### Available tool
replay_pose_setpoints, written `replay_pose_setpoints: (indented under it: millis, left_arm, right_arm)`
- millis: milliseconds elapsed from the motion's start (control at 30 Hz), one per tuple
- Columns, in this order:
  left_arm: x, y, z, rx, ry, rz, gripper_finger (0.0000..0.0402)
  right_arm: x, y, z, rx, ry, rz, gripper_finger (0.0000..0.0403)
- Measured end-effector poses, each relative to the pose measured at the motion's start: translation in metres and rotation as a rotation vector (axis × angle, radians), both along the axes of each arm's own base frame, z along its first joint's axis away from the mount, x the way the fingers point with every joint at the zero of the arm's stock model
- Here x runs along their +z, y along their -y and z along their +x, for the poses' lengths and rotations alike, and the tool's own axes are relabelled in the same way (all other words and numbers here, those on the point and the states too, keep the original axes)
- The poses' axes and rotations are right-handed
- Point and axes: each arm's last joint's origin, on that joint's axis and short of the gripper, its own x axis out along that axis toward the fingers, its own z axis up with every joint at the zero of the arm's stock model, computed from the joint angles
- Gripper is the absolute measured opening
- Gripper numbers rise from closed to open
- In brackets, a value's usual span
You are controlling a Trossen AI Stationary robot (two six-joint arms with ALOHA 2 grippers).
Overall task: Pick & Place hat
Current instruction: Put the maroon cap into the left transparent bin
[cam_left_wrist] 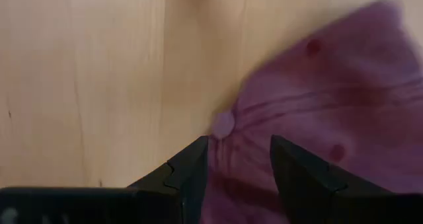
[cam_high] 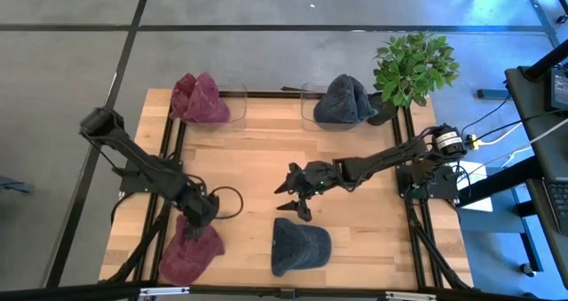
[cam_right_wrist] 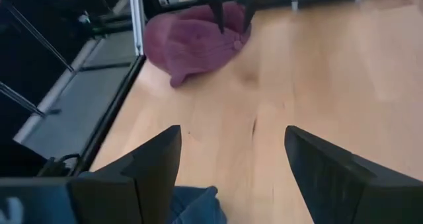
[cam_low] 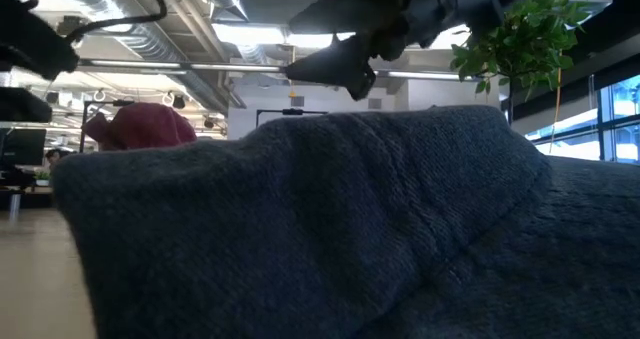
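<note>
- Wooden desk (cam_high: 257,159), high view: four hats lie on it. A maroon hat (cam_high: 201,99) sits at the far left edge in a clear bin (cam_high: 236,106), a grey-blue hat (cam_high: 346,101) at the far edge near a potted plant (cam_high: 414,66), a second maroon hat (cam_high: 191,248) at the near left corner, and a dark blue hat (cam_high: 300,246) near the front centre. The left hand (cam_high: 202,208) is down at the top of the near maroon hat. The right hand (cam_high: 293,194) hovers just beyond the dark blue hat, fingers spread, clear of it.
- Low view: the dark blue hat (cam_low: 330,229) fills the foreground; the right hand (cam_low: 345,59) hangs above it, not touching.
- Left wrist view: the left fingers (cam_left_wrist: 192,171) stand apart, straddling the maroon fabric (cam_left_wrist: 317,118) next to its top button (cam_left_wrist: 223,124); they are not closed on it.
- Right wrist view: the right fingers (cam_right_wrist: 158,164) are wide apart over bare wood, an edge of blue fabric (cam_right_wrist: 195,207) between them. The near maroon hat (cam_right_wrist: 195,42) lies well beyond, with the left hand (cam_right_wrist: 232,16) on it.
</note>
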Motion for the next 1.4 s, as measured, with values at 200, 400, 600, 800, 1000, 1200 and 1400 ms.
replay_pose_setpoints:
  millis: [200,400,600,800,1000,1200,1400]
  left_arm:
    - [-0.012,0.008,0.001,-0.122,-0.025,0.025,0.0157]
    - [-0.024,0.015,0.006,-0.196,-0.024,0.053,0.0157]
    - [-0.037,0.017,0.009,-0.210,-0.076,0.093,0.0157]
    - [-0.042,0.018,0.010,-0.154,-0.108,0.106,0.0157]
    - [-0.041,0.018,0.010,-0.156,-0.083,0.120,0.0157]
    - [-0.042,0.018,0.011,-0.131,-0.088,0.113,0.0150]
    - [-0.042,0.017,0.011,-0.064,-0.104,0.104,0.0085]
  right_arm:
    - [-0.014,0.006,-0.011,-0.039,0.068,0.089,0.0269]
    - [-0.017,0.006,-0.013,-0.046,0.063,0.110,0.0269]
    - [-0.015,0.007,-0.012,-0.046,0.084,0.110,0.0269]
    - [-0.015,0.008,-0.012,-0.051,0.088,0.110,0.0269]
    - [-0.015,0.008,-0.012,-0.050,0.088,0.107,0.0269]
    - [-0.015,0.008,-0.012,-0.042,0.094,0.090,0.0269]
    - [-0.015,0.008,-0.012,-0.041,0.094,0.087,0.0269]
